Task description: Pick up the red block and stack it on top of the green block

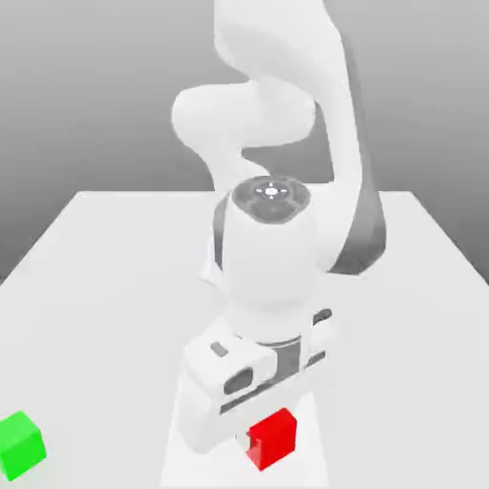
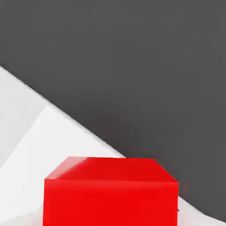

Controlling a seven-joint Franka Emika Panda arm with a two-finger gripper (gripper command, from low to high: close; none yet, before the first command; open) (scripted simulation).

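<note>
Red block (image 1: 273, 439) observed clamped in the jaws at the near side of the bench (image 1: 105, 315) (green block (image 1: 20, 445) standing well apart, near left in the exterior view).

open tabletop (image 1: 105, 315) between green block (image 1: 21, 445) and pincer (image 1: 244, 441)

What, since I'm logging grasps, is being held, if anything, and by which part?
The red block, gripped by the end effector at its sides; one finger meets the face toward the exterior view's left.
</note>
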